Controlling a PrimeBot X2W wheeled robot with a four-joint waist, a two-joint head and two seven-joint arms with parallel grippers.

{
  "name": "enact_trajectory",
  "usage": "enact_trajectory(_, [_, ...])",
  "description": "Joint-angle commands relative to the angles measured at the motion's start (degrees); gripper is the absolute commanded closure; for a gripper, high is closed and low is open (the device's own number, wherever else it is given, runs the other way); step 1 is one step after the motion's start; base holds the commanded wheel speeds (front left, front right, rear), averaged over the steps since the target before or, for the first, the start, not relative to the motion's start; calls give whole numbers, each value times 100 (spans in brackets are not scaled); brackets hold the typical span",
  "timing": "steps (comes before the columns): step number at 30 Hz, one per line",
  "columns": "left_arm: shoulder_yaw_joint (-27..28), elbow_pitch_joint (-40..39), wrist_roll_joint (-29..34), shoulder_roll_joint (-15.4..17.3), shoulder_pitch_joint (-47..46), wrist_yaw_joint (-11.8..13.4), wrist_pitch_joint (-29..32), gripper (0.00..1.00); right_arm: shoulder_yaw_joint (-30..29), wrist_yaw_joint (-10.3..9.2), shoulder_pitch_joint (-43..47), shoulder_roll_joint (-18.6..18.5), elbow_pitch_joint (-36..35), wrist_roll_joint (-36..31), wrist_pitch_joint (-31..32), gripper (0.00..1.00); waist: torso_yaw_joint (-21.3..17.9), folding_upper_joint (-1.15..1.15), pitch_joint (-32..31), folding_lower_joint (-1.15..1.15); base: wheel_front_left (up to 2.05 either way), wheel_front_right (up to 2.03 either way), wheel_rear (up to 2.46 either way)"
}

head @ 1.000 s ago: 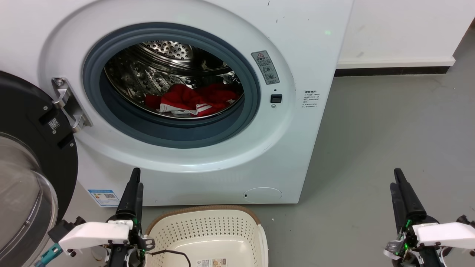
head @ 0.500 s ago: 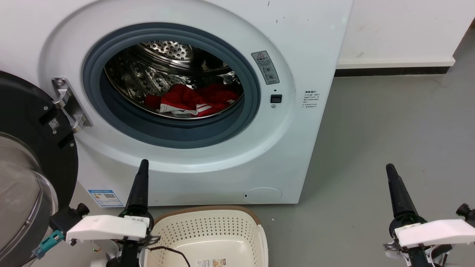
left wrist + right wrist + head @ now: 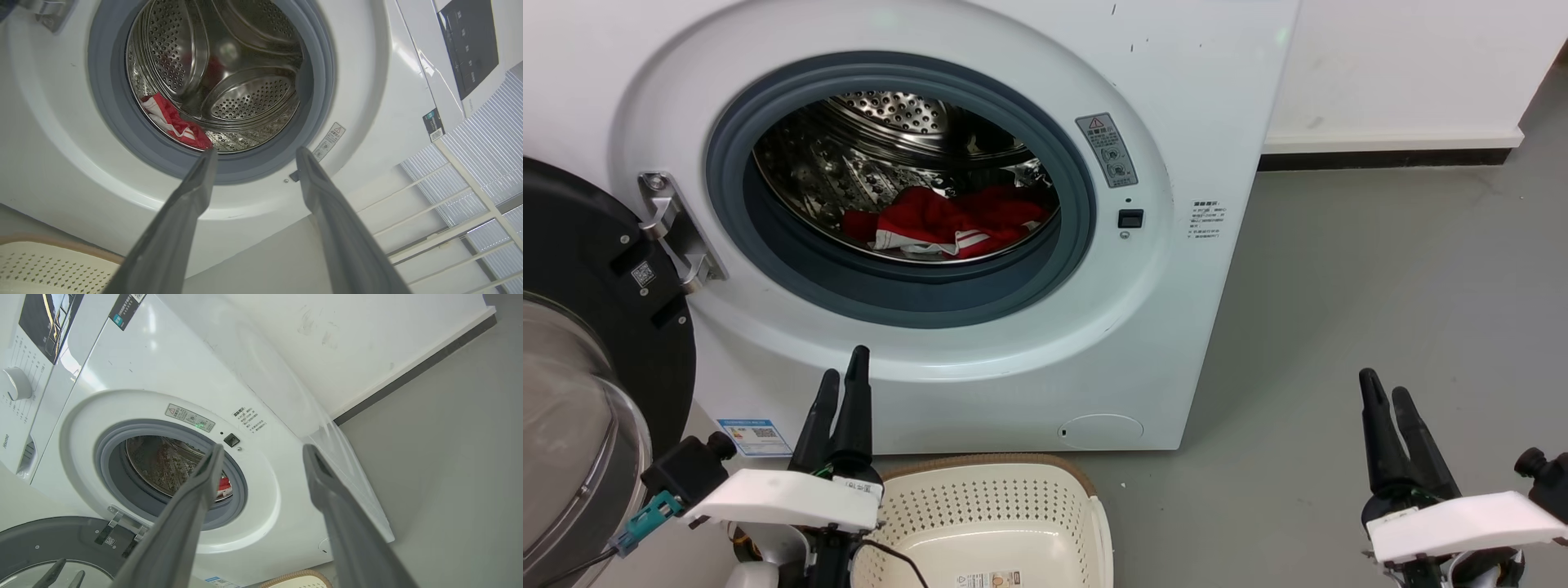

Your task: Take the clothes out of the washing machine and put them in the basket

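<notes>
The clothes (image 3: 947, 220), a red garment with white stripe trim, lie at the bottom front of the steel drum inside the washing machine (image 3: 1176, 98), whose porthole stands open. They also show as a red heap (image 3: 175, 124) and a red patch (image 3: 224, 485) in the wrist views. The cream basket (image 3: 988, 498) sits on the floor just before the machine, with nothing but a label inside. My left gripper (image 3: 843, 366) is open and holds nothing; it hovers by the basket's left rim, pointing at the porthole. My right gripper (image 3: 1384, 385) is open and holds nothing, over the floor to the right.
The black-framed glass door (image 3: 596, 327) hangs open at the left, close to my left arm. Grey floor (image 3: 1380, 269) runs to the right of the machine up to a white wall with a dark baseboard (image 3: 1388, 155).
Both wrists have rolled, so each gripper's two fingers now show side by side. The left gripper has risen and moved right toward the porthole; the right has shifted slightly left.
</notes>
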Motion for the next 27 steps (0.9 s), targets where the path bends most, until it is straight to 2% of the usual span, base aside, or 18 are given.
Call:
enact_trajectory(1, [-4, -102, 215, 13, -122, -10, -58, 0, 23, 0, 9, -2, -127, -204, -46, 0, 0, 0, -2, 0, 0, 0, 0])
enact_trajectory(15, [-132, -61, 1727, 13, -97, 104, -297, 0, 35, 0, 151, -1, -378, -1534, 28, 0, 7, 0, -23, 0, 0, 0, 0])
enact_trajectory(27, [-212, -38, 2696, 13, -27, 193, -474, 0, 7, 0, 270, 1, -492, -2394, 92, 0, 12, 0, -29, 0, 0, 0, 0])
